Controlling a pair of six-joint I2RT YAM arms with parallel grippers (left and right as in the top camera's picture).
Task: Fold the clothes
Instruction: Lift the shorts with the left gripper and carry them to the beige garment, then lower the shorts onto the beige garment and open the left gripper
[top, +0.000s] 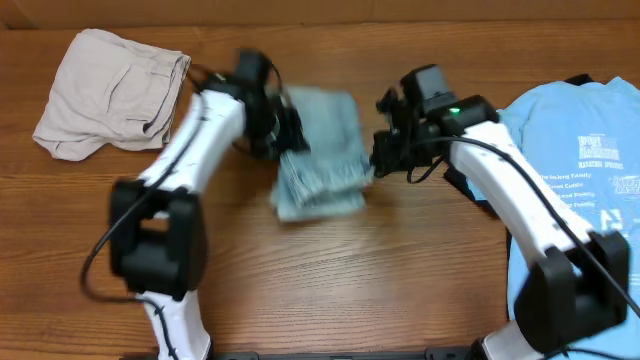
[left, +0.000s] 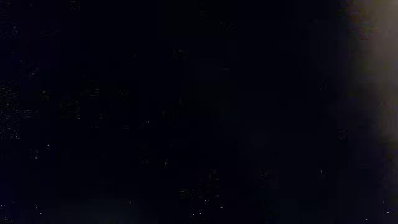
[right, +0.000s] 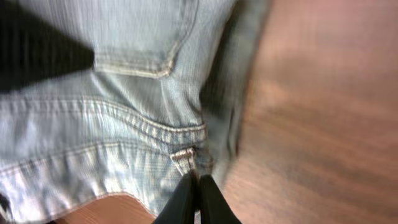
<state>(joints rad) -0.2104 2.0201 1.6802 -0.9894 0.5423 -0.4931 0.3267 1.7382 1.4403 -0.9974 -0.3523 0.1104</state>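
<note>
Here, right fingers (right: 180, 202) tight on jeans (right: 112, 130).

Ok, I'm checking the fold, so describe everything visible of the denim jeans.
The jeans are light-wash blue denim, bunched into a rough, blurred bundle held above the wooden table between the two arms. The right wrist view shows a stitched back pocket, waistband seams and a belt loop. The right gripper is shut on the fabric by that loop. The left gripper sits at the opposite edge; it grips the fabric, though its own camera view is dark.
</note>
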